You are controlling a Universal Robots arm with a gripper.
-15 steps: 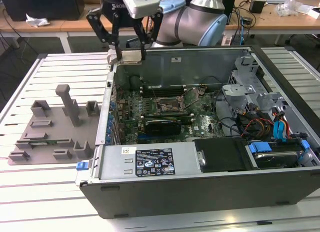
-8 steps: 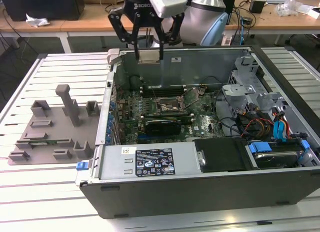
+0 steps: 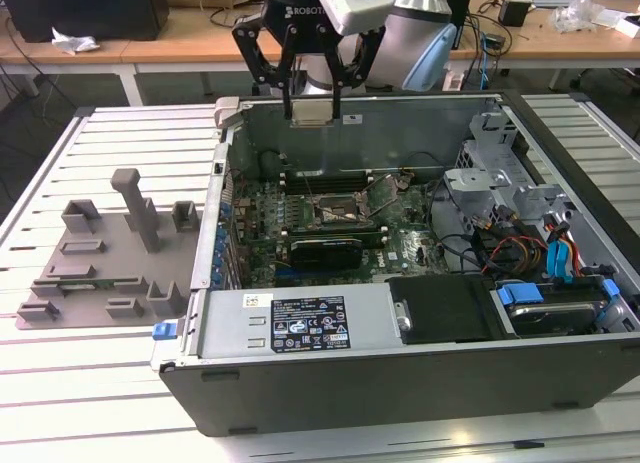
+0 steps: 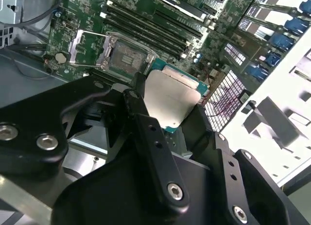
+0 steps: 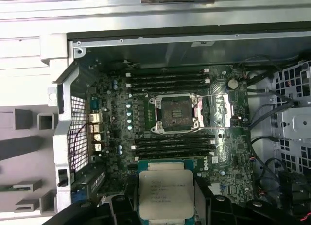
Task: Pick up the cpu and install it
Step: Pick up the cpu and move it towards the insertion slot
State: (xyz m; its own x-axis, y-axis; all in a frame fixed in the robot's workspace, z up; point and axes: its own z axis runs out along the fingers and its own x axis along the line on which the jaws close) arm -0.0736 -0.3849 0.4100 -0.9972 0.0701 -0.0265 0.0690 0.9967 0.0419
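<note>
The cpu [image 3: 313, 116] is a thin square chip with a silvery top. My gripper [image 3: 313, 109] is shut on it, holding it above the motherboard of the open computer case. In both wrist views the cpu [image 4: 170, 99] [image 5: 166, 192] sits between the black fingers [image 4: 146, 125], held by its edges. Down on the motherboard lies the black socket [image 3: 335, 209] [image 4: 124, 57] [image 5: 175, 113] with its metal frame swung open. The chip hangs well above the board and the socket, short of the case's far wall.
A long black expansion card [image 3: 325, 248] lies across the board nearer than the socket. Memory slots [image 5: 167, 79] flank it. The power supply [image 3: 300, 325] fills the near edge. Cables [image 3: 520, 253] and a drive cage [image 3: 495, 168] crowd the exterior view's right. A grey fixture plate [image 3: 100, 258] lies at its left.
</note>
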